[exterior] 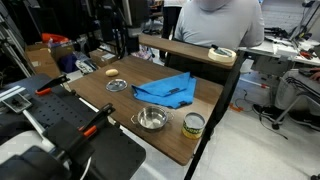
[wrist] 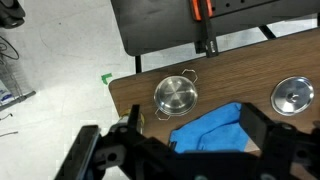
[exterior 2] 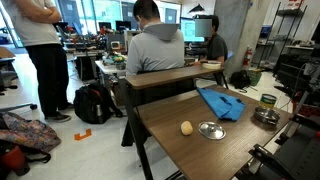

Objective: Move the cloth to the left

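Cloth of bright blue, wrinkled fabric (wrist: 208,128) lies on the brown wooden table (wrist: 250,60). In the wrist view it sits below and in line with the gap between the jaws of the black Robotiq gripper (wrist: 175,140). The jaws stand wide apart and hold nothing. Just beyond them, beside the cloth's far edge, sits a small round steel bowl with two handles (wrist: 176,96). A round steel lid (wrist: 291,95) lies ahead of the jaw at the picture's right.

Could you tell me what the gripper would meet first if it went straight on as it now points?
Probably the blue cloth, lying right ahead of the open gripper in the wrist view, though depth is unclear.
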